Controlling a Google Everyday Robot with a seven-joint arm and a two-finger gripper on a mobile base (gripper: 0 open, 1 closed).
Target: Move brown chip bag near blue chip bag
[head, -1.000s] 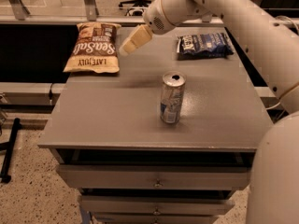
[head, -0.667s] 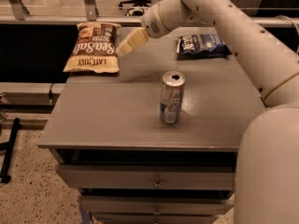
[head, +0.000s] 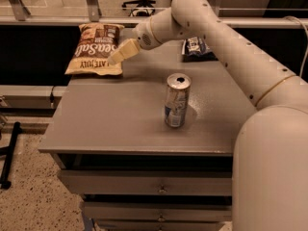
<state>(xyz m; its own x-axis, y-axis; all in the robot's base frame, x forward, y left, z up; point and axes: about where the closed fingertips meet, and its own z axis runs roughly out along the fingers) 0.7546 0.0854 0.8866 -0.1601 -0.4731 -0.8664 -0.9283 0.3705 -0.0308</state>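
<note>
Claw point(head: 115, 57) lowered leftward since a second ago, now at right edge of brown chip bag point(head: 94, 47), its spread cannot be told, bag flat at far left corner of surface point(head: 115, 119), blue chip bag point(head: 197, 47) well apart at far right, upright can point(head: 176, 100) mid-surface.
</note>
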